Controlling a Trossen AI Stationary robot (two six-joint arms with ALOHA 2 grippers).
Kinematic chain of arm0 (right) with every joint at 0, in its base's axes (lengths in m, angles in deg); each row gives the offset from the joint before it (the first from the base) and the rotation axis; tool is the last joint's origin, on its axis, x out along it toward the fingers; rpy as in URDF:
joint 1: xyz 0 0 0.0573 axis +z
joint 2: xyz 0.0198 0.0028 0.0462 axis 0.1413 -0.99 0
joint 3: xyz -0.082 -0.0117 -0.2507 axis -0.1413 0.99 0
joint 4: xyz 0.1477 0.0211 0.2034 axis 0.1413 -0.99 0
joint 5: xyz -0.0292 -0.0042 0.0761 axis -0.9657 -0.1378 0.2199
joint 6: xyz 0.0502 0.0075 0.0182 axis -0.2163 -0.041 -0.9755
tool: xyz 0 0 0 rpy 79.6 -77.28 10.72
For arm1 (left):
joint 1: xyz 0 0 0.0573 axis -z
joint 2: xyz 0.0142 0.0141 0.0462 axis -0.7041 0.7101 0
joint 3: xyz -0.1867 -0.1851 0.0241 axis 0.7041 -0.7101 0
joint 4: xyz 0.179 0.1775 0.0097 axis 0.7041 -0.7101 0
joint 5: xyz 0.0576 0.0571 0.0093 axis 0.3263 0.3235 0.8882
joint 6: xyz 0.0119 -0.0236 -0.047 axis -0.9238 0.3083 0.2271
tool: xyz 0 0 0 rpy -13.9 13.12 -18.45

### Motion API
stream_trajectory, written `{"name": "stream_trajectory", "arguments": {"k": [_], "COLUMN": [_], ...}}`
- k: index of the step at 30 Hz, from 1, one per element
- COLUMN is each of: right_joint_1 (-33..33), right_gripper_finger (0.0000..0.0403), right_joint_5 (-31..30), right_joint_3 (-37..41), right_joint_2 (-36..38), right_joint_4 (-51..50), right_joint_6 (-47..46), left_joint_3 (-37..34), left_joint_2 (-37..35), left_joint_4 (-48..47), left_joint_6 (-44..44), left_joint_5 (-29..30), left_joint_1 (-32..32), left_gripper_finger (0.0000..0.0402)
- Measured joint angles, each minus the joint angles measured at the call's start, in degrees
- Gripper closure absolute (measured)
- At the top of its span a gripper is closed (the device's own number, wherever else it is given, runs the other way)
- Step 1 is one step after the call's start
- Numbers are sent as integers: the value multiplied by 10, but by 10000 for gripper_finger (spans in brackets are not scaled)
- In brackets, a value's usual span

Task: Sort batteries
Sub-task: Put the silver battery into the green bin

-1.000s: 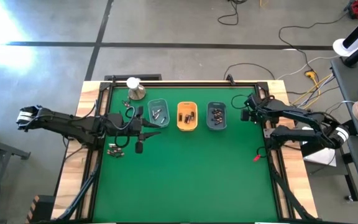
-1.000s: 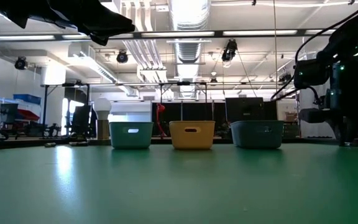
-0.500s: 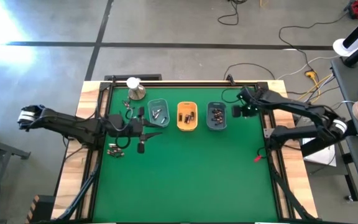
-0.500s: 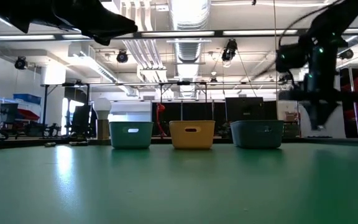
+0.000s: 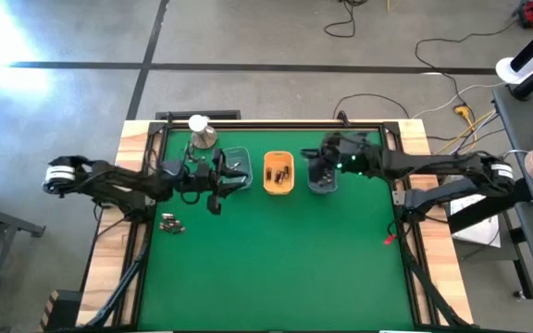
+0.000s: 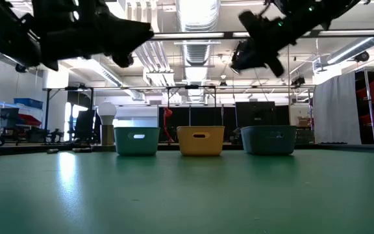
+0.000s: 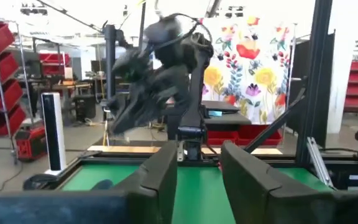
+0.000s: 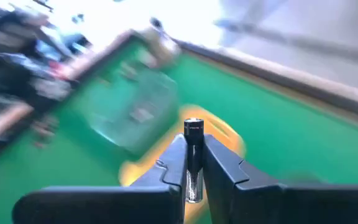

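Battery [image 8: 193, 158] upright, clamped between closed fingers of right tool [image 5: 325, 162] above grey tray [image 5: 322, 181] on green surface [image 5: 276, 259]; left tool [image 5: 218, 185] beside green tray [image 5: 236, 169], fingers [image 7: 160, 177] parted, empty; loose batteries [image 5: 170, 223] near surface's left edge.

The right gripper [image 5: 319, 157] hangs over the grey tray [image 5: 323, 183]; the orange tray [image 5: 278, 174] sits just beside it, toward the left gripper [image 5: 234, 178].

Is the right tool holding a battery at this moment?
Yes: in the right wrist view, the right tool is shut on a battery standing upright between its fingers.
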Motion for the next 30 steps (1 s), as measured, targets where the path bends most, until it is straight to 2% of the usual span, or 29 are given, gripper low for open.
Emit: {"name": "stream_trajectory", "arguments": {"k": [4,7,9,12,15,21,30], "right_joint_1": [47,73,86,104,122,144,144], "right_gripper_finger": [376,376,376,376,376,376,376], "right_joint_5": [0,6,17,31,51,61,58], "right_joint_3": [0,0,0,1,1,1,0], "right_joint_2": [-54,-97,-126,-160,-176,-179,-186], "right_joint_4": [184,287,335,395,450,467,461], "right_joint_6": [72,118,145,172,197,228,233], "left_joint_3": [20,43,57,68,72,74,143], "left_joint_2": [78,124,149,179,197,228,307], "left_joint_4": [77,87,89,96,123,172,212], "left_joint_6": [27,36,29,10,20,66,112], "left_joint_5": [-2,-6,-12,-55,-61,-50,-56], "left_joint_1": [0,0,0,0,0,-7,10], "left_gripper_finger": [260,239,235,239,246,248,248]}}
